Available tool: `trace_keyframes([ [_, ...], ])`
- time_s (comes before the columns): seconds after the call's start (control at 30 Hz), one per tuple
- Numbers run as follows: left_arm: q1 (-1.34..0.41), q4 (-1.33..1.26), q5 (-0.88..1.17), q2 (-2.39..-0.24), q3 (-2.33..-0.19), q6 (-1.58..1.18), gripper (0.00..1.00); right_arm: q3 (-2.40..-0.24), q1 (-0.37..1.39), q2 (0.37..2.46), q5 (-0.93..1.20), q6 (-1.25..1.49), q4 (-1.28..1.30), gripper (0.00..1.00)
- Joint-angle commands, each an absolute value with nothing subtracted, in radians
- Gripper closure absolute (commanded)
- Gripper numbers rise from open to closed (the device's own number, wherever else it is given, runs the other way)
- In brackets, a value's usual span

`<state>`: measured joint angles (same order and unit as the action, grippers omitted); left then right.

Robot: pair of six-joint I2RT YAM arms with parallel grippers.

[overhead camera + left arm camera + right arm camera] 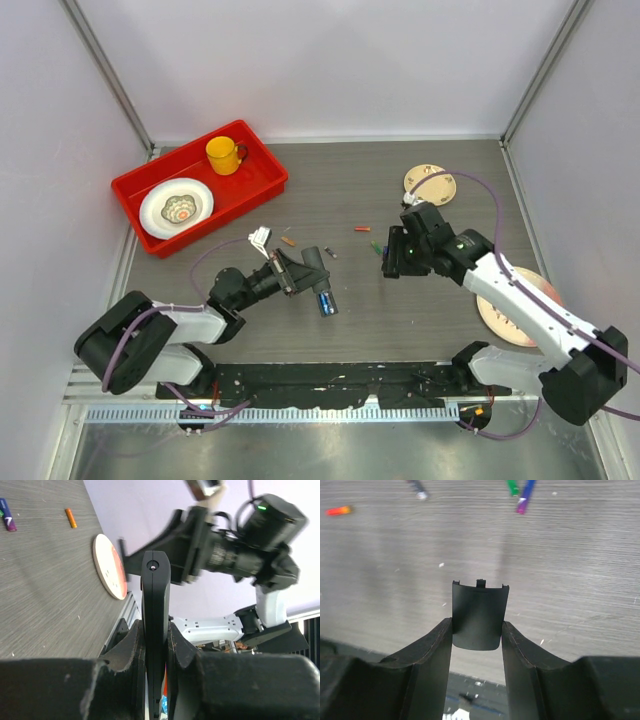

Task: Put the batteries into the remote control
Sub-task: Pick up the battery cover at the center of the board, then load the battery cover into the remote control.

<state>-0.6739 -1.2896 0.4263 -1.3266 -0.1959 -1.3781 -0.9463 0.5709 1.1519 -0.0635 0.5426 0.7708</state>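
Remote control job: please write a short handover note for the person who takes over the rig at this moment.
Left gripper: shut on the remote control, which it holds off the table.
Right gripper: shut on the small black cover.
Batteries: the orange-red battery, dark silver battery, green battery and purple-blue battery lie loose on the table ahead of the right gripper.
Done: remote picked up, cover in the right gripper.
Left: fit the cover on the remote. At least one blue battery is already inside the remote.
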Motion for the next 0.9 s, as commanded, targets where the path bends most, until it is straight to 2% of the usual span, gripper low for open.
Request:
trace_keyframes([
  [0.0, -0.683, -1.382, 0.359, -1.373, -0.247, -1.356, 1.00, -1.104, 0.644, 1.118, 0.018, 0.502, 0.963, 0.86],
  [0.13, -0.721, -1.382, 0.306, -1.422, -0.288, -1.345, 1.00, -1.259, 0.811, 1.181, 0.003, 0.483, 1.124, 0.92],
  [0.23, -0.753, -1.382, 0.249, -1.462, -0.307, -1.353, 1.00, -1.357, 0.859, 1.241, 0.041, 0.472, 1.178, 0.99],
  [0.57, -0.776, -1.365, 0.132, -1.532, -0.304, -1.456, 1.00, -1.483, 0.937, 1.399, 0.072, 0.428, 1.246, 0.99],
  [0.87, -0.778, -1.309, 0.135, -1.506, -0.311, -1.471, 1.00, -1.535, 0.969, 1.479, 0.049, 0.413, 1.249, 0.99],
])
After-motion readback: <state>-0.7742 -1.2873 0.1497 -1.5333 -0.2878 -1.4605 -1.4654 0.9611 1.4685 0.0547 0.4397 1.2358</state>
